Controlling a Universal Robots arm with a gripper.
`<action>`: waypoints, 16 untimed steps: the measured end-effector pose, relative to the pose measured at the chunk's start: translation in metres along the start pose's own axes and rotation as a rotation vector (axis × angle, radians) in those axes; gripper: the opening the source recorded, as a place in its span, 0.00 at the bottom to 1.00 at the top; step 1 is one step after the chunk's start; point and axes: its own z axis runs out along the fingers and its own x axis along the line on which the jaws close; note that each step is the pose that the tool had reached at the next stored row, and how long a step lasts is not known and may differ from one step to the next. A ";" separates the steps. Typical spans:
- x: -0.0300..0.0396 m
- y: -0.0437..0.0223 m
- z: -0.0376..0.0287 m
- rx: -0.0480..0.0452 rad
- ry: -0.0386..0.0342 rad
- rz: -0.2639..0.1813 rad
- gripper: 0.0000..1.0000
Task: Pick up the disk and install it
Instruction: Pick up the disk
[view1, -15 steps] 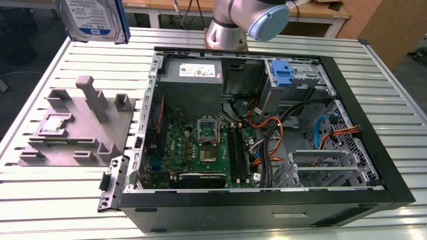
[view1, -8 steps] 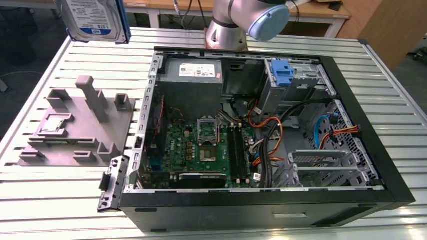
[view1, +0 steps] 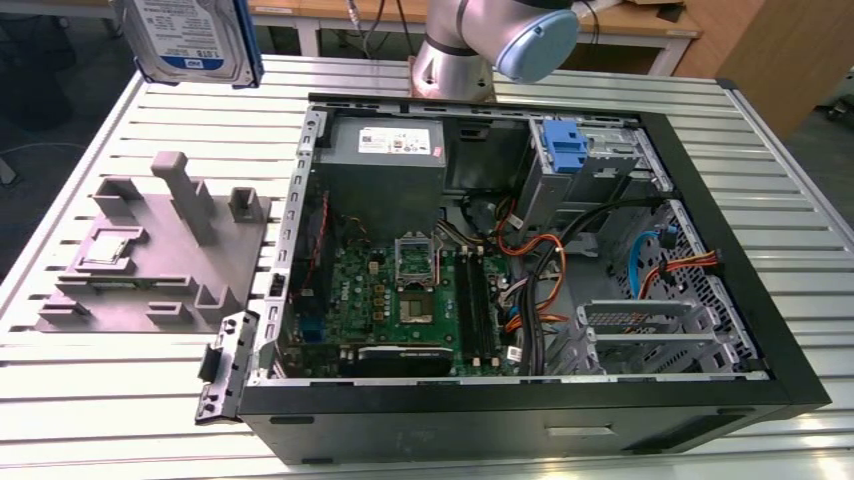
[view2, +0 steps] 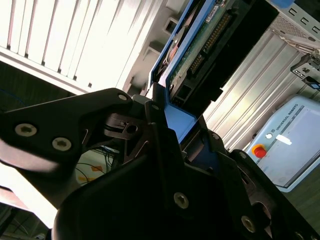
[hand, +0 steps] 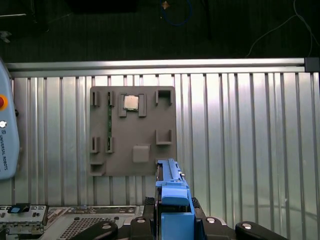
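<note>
The disk (view1: 187, 40), silver-grey with a white-and-blue label and a blue carrier frame, hangs high above the table's far corner at the exterior view's left. In the second wrist view my gripper (view2: 167, 117) is shut on the blue frame at one end of the disk (view2: 200, 40), whose green circuit-board side shows. The first wrist view looks down along the disk's edge (hand: 174, 192), which is clamped between the black gripper (hand: 175, 220) parts above the slatted table.
The open computer case (view1: 747, 300) lies on the slatted table, with a blue bracket (view1: 566, 145) and an empty drive cage (view1: 641, 335) inside. A grey fixture plate (view1: 147, 260) holding a small square chip (hand: 131, 102) sits at the exterior view's left. The arm's base (view1: 461, 50) stands behind the case.
</note>
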 end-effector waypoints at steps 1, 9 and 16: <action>0.0000 -0.0003 0.0000 0.0000 0.0000 0.000 0.36; -0.0001 -0.0022 0.0000 0.0000 0.0000 0.000 0.36; -0.0002 -0.0058 -0.0001 0.0000 0.0000 0.000 0.36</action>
